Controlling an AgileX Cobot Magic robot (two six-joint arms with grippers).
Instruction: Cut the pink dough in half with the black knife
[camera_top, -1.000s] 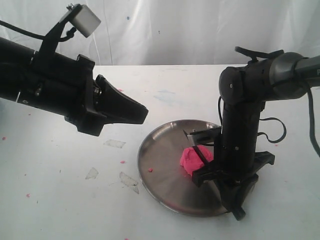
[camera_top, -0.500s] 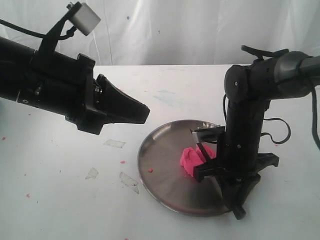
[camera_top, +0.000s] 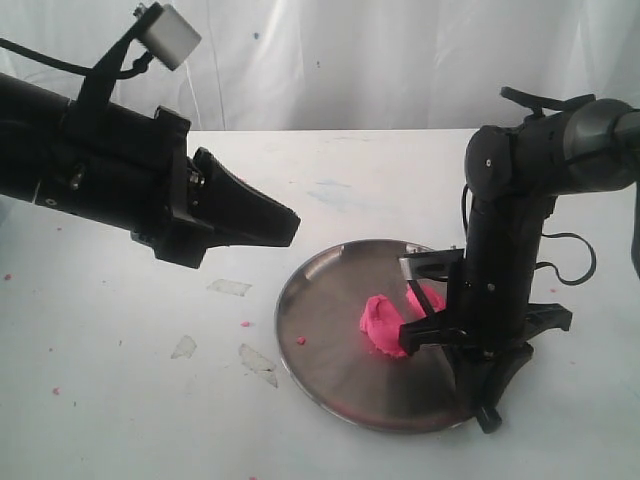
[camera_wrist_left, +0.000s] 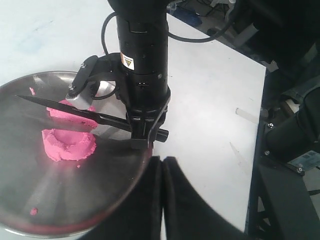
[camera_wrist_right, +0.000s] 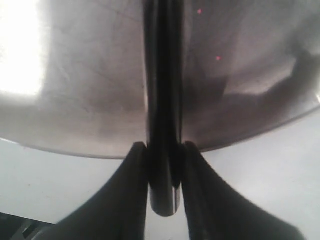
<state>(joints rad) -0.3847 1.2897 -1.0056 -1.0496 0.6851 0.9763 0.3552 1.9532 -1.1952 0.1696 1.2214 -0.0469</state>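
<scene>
Right gripper (camera_wrist_right: 164, 150) clamps the slim black knife (camera_wrist_left: 85, 114) by its handle, blade parting the bright pink dough (camera_wrist_left: 69, 145); left gripper (camera_wrist_left: 162, 161), jaws together, hangs clear.

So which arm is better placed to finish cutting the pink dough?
Right: the right jaws clamp the black knife, blade across the pink dough on the plate. The left jaws are shut and empty.

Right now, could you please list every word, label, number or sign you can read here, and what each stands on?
No text is legible in any view.
The sticker on the right arm's wrist, above the claw gripping the black knife: a yellow warning triangle with small print, too blurred to read.
No writing shows on the plate.
</scene>
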